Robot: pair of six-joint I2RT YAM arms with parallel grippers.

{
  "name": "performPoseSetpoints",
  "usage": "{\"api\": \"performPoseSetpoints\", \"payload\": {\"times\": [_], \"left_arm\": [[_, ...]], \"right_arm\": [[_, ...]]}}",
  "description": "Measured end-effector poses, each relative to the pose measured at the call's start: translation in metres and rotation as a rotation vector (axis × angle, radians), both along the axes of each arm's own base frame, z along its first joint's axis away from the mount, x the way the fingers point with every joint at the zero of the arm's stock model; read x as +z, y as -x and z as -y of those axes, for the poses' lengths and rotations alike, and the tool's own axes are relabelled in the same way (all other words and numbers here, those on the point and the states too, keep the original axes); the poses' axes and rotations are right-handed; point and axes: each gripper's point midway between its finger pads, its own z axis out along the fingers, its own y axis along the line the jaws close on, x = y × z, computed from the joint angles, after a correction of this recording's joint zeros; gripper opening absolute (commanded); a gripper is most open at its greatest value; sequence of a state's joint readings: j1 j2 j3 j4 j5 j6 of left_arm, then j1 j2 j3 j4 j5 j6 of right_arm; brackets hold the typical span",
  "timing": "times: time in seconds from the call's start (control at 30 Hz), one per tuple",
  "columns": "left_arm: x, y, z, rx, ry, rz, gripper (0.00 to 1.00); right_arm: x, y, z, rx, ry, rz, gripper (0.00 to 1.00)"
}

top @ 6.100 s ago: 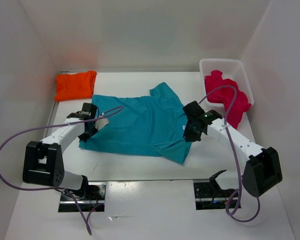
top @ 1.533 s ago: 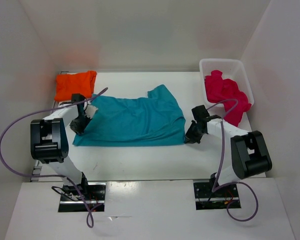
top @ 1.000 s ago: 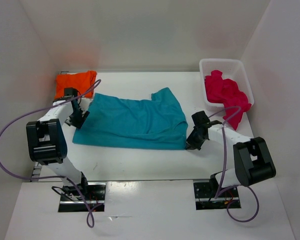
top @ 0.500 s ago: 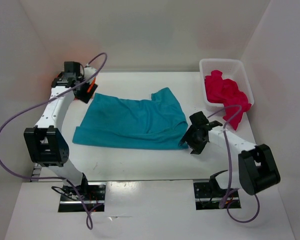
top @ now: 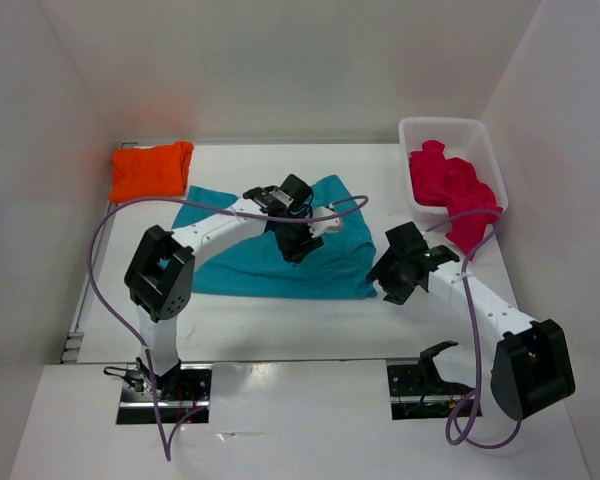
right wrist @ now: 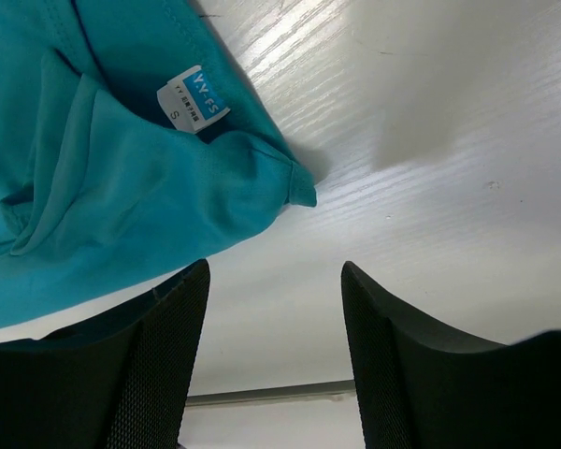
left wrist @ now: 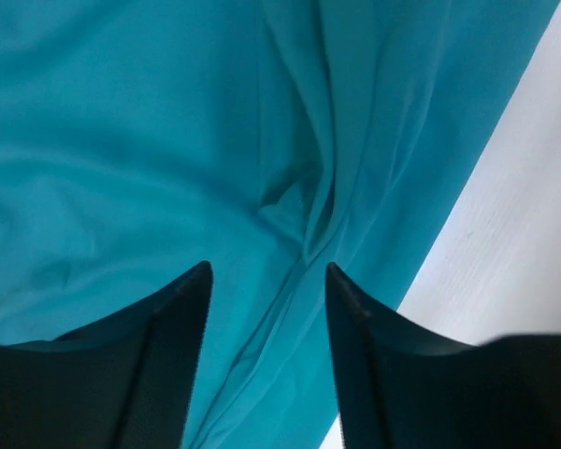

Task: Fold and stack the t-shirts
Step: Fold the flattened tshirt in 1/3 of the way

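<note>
Teal t-shirt (top: 270, 270) half-folded — my left jaws over its crease, right jaws beside its corner, both open for regripping.

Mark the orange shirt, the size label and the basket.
orange shirt (top: 152, 170), top view, middle of the folded cloth.
size label (right wrist: 194, 98), right wrist view, centre of the tag.
basket (top: 442, 127), top view, far wall.

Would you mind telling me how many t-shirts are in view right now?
3: an orange one folded at the far left, a teal one mid-table, a pink-red one in the basket; more could hide beneath.
</note>
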State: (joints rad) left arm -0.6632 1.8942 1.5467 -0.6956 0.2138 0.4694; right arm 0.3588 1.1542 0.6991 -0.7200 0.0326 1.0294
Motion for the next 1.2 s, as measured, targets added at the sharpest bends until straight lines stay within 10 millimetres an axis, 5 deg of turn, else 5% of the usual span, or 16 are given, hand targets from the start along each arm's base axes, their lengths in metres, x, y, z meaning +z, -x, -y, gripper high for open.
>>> {"api": "performPoseSetpoints", "payload": {"times": [0.33,0.7,0.83,1.0,1.2], "left_arm": [[-0.023,-0.003,0.019,0.066,0.094,-0.101,0.53],[-0.060,0.003,0.018,0.115,0.052,-0.196,0.49],[-0.063,0.004,0.017,0.117,0.047,-0.203,0.39],[-0.067,0.006,0.016,0.116,0.040,-0.214,0.13],[-0.068,0.007,0.015,0.122,0.030,-0.225,0.03]], "right_arm": [[-0.002,0.002,0.000,-0.006,-0.007,0.003,0.61],[0.004,0.003,-0.001,-0.005,-0.020,0.032,0.61],[0.002,0.005,-0.001,-0.001,-0.024,0.029,0.61],[0.000,0.005,-0.003,0.002,-0.029,0.021,0.62],[-0.013,0.002,-0.008,0.016,-0.029,-0.016,0.65]]}}
